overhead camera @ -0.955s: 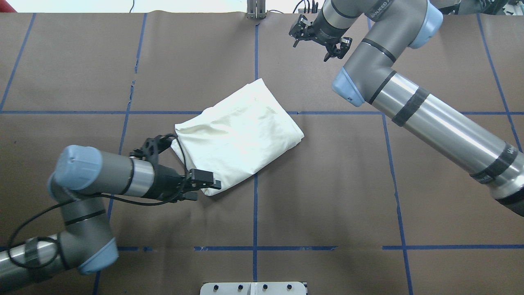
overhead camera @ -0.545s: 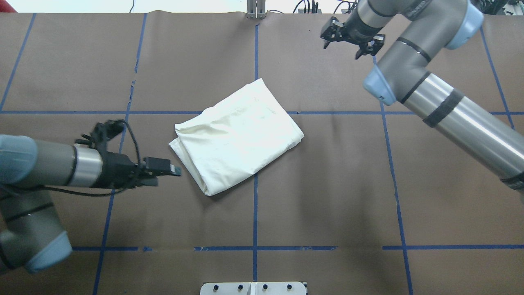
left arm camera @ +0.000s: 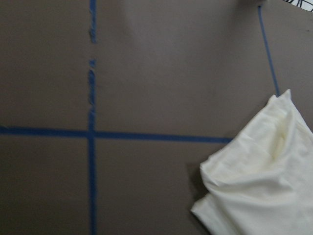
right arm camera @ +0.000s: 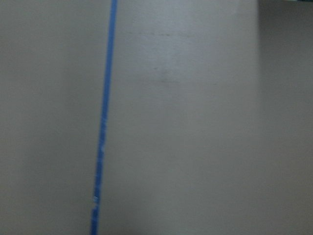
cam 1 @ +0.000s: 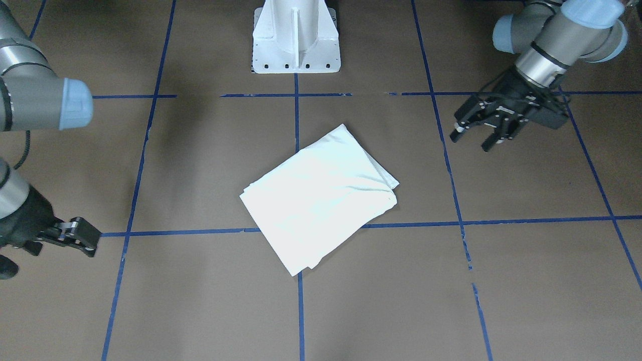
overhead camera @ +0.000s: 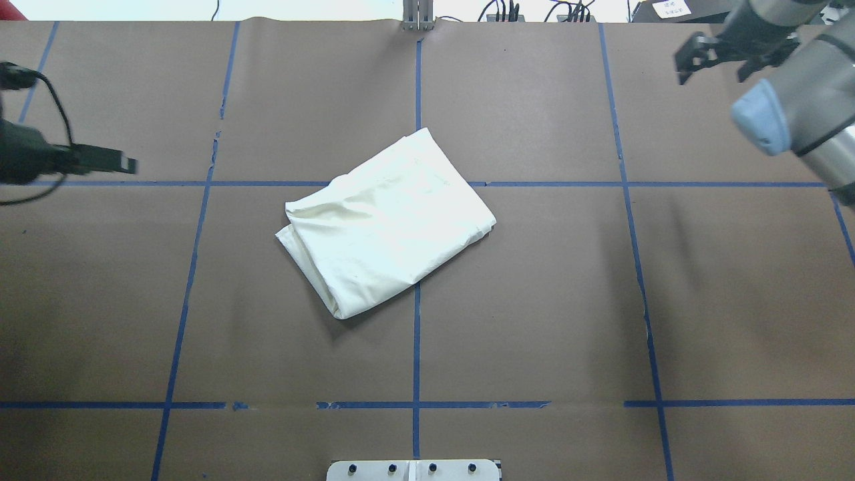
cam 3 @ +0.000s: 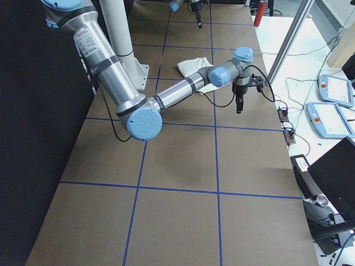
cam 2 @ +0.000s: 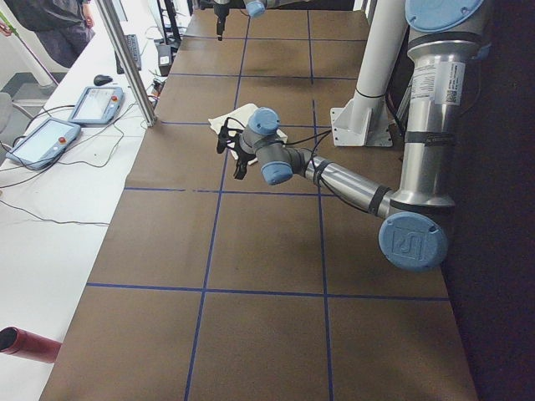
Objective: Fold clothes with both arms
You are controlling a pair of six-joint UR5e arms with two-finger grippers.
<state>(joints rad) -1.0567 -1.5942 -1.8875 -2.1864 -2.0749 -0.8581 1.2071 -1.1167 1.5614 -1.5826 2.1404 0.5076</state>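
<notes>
Overhead exterior: T-shirt (overhead camera: 384, 227) folded into a compact rectangle, plain cream side up. It lies skewed at the centre of the tabletop (overhead camera: 534, 314), across a crossing of blue tape lines (overhead camera: 416, 361). Both grippers are well apart from it. Left gripper (cam 1: 471, 140) hovers above the tabletop, fingers spread, empty. Right gripper (overhead camera: 711, 70) sits at the far edge, partly cropped; fingers look spread.

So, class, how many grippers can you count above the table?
2: left gripper hovers left of the folded T-shirt; right gripper near the table's far right edge. None hidden.
</notes>
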